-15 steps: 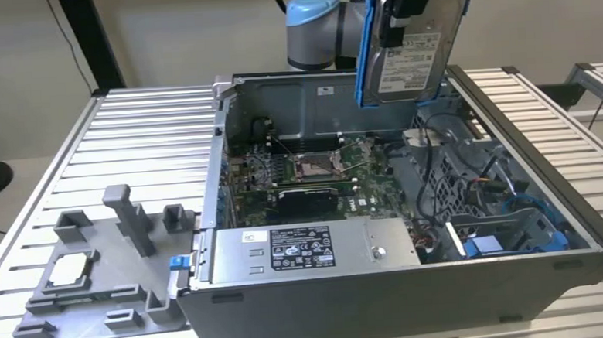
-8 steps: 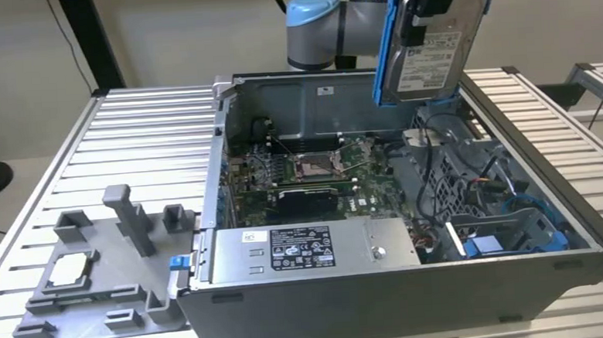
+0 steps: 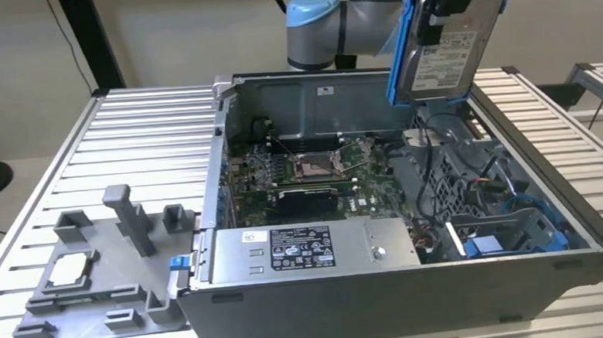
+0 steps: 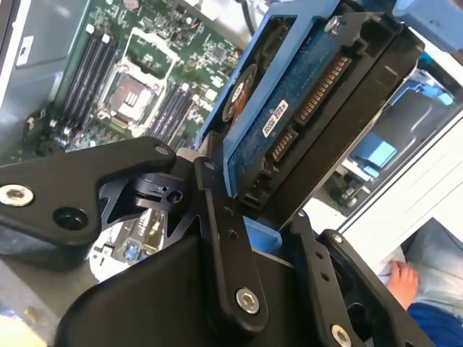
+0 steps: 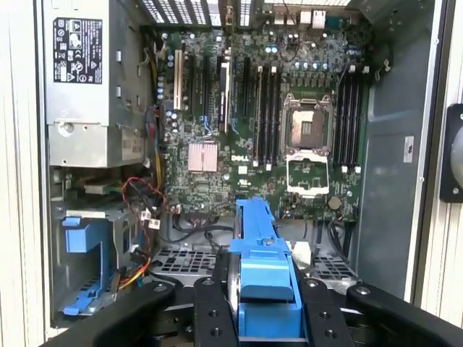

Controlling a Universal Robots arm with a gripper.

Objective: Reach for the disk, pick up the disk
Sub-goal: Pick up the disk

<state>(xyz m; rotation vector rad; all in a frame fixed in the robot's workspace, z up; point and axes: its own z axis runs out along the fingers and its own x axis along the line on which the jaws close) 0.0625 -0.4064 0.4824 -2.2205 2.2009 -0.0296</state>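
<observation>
The disk (image 3: pixel 442 49), a silver drive with a white label and a blue frame, hangs upright in the air above the back right corner of the open computer case (image 3: pixel 390 288). My gripper (image 3: pixel 446 3) is shut on it from above. In both wrist views the black fingers (image 5: pixel 213 311) press on either side of the disk's blue frame (image 5: pixel 264 267). The second wrist view shows the disk's connector end (image 4: pixel 304 116) standing out from between the fingers (image 4: pixel 217 217).
The case holds a green motherboard (image 3: pixel 312 168), a silver power supply box (image 3: pixel 306 250) with a black-and-white sticker, and a blue drive bay (image 3: pixel 502 240). A grey fixture (image 3: pixel 100 265) with a small silver chip (image 3: pixel 67 268) lies at the exterior view's left. A person's hand (image 4: pixel 401 276) is nearby.
</observation>
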